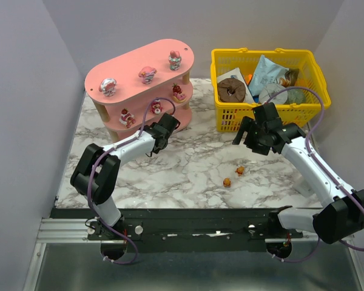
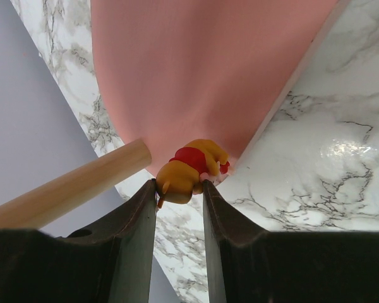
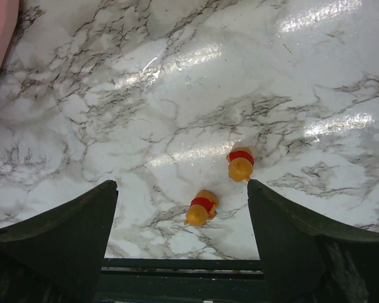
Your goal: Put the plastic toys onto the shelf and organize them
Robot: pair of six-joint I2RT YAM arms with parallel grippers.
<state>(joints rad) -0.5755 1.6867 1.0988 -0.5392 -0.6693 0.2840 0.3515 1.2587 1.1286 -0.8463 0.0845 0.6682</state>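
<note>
The pink three-tier shelf stands at the back left with three pink-white toys on its top board and three on the middle board. My left gripper is at the shelf's lowest tier. In the left wrist view it is shut on an orange bear toy with a red shirt, held at the edge of the pink board. My right gripper is open and empty above the table. Two orange bear toys lie below it; they also show in the right wrist view between my open right gripper's fingers.
A yellow mesh basket with packets and a brown ring stands at the back right, just behind my right gripper. A wooden shelf post is close to my left finger. Grey walls close in the table on the left, right and back.
</note>
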